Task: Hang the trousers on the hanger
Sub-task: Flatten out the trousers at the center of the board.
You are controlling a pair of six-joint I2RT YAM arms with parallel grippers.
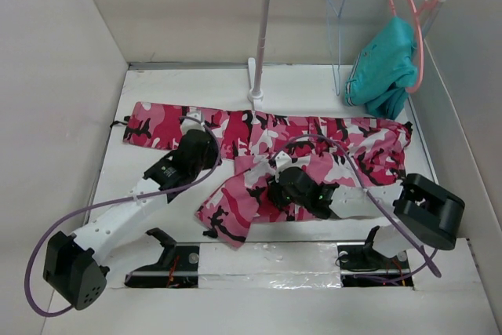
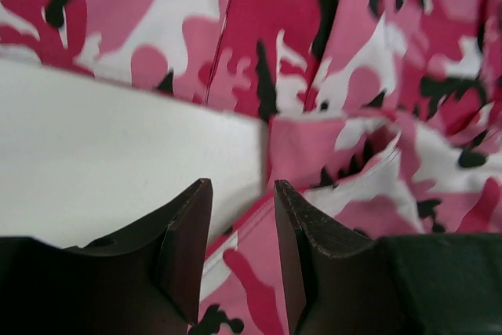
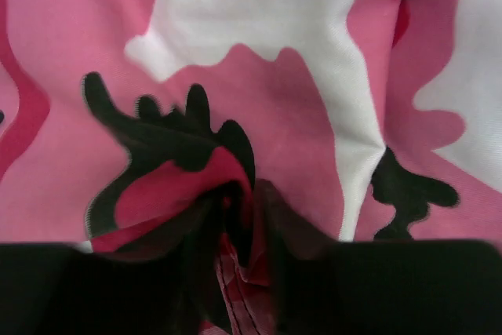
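The trousers (image 1: 314, 137) lie spread across the middle of the white table (image 1: 169, 92). One leg runs from the left side to the right, and a second fold of cloth trails toward the near edge. In the right wrist view we see the right gripper (image 3: 239, 272) with its fingers drawn together on a raised pinch of the camouflage cloth, which bunches into a ridge between them. From above, this gripper (image 1: 278, 186) sits low on the garment near its centre. The left gripper (image 2: 243, 249) is held well above the near hem of the left-hand leg, its fingers (image 2: 188, 241) parted by a narrow gap. We see nothing held between them, only cloth and bare table below. In the top view it (image 1: 205, 143) stands over the left part of the trousers. The hanger (image 1: 337, 76) hangs from the rail of the white rack (image 1: 263, 37) at the rear, well apart from the trousers. Just to its right a coral-pink hanger (image 1: 420, 45) carries a teal garment (image 1: 384, 68).
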